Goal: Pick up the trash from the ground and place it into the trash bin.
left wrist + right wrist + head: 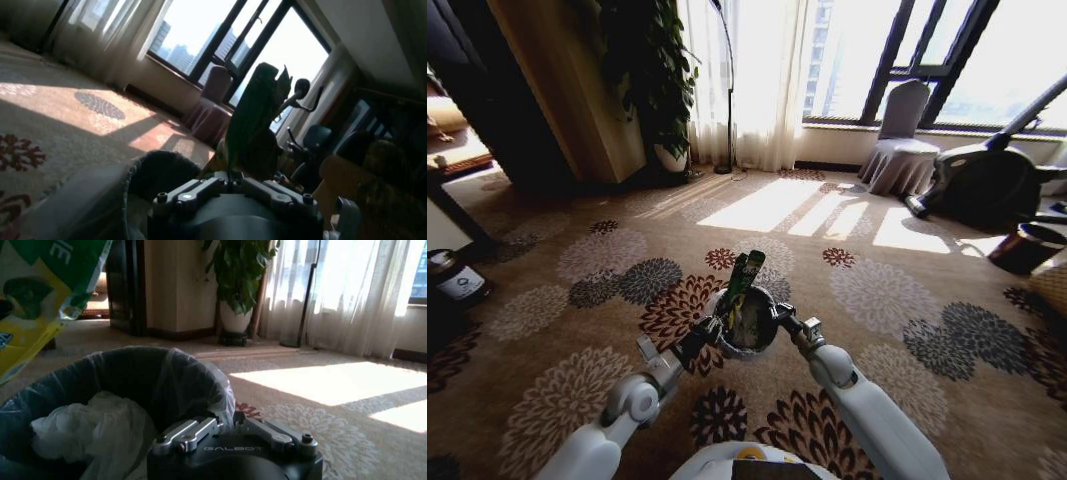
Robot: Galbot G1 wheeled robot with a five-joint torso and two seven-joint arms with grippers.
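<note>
The trash bin (749, 325) sits in the lower middle of the head view on the flowered carpet (907, 280), a small round black bucket with a thin see-through liner; it looks light and easy to tip, and both arms bracket its rim. The left claw (710, 333) is at the bin's left edge and clamps the lower end of a green and yellow wrapper (744, 278), which stands up over the bin's mouth. The wrapper (253, 120) is thin, crinkly film, nearly weightless and slippery, so a pinch on a flat edge, as here, seems the sound hold. The right claw (789, 322) is at the bin's right edge; it is nearly closed. Inside, in the right wrist view's lower left, lies a white plastic bag (93, 432), soft and crumpled
</note>
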